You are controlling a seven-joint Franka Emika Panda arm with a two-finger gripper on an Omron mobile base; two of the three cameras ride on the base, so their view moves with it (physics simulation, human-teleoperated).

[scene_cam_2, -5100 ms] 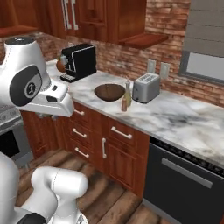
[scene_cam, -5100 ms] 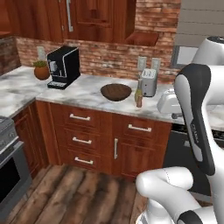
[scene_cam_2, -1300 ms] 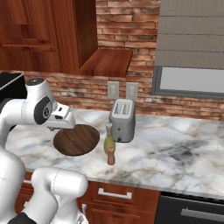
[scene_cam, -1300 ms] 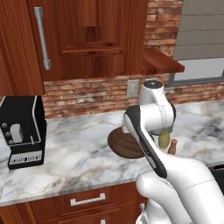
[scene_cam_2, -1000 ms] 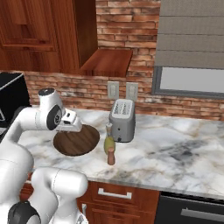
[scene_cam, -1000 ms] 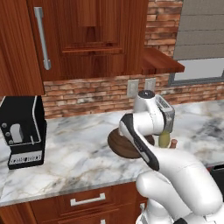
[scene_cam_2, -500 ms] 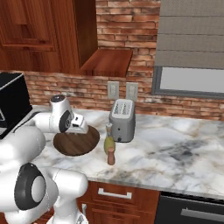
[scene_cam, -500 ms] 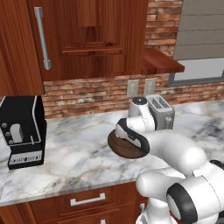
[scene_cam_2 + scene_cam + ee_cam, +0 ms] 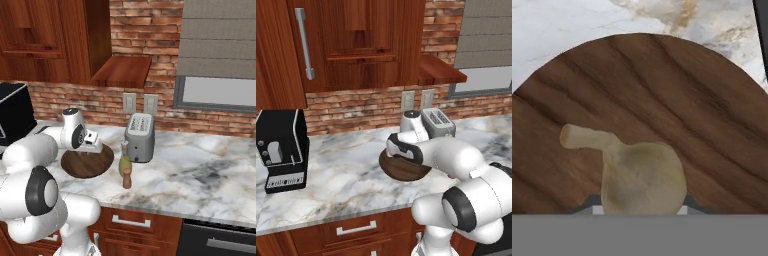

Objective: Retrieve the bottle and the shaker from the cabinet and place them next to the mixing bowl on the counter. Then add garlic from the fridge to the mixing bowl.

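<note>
My gripper (image 9: 638,204) is shut on the garlic (image 9: 639,175), a pale tan bulb with a short stem, held just above the inside of the mixing bowl (image 9: 662,90). In the right base view the hand (image 9: 94,147) hangs low over the dark wooden bowl (image 9: 87,162) on the counter (image 9: 200,175). The olive bottle (image 9: 124,160) and the small brown shaker (image 9: 127,178) stand upright just right of the bowl. In the left base view my arm bends over the bowl (image 9: 403,169). The cabinet (image 9: 371,45) hangs above.
A silver toaster (image 9: 139,131) stands behind the bottle, close to the bowl's right side. A black coffee machine (image 9: 281,150) sits at the left of the counter (image 9: 341,180). A cabinet door (image 9: 281,50) stands shut at the upper left. Bare marble lies between coffee machine and bowl.
Over the last second the arm has barely moved and the hand has stayed low over the bowl with the garlic. Bottle, shaker and toaster have stayed put.
</note>
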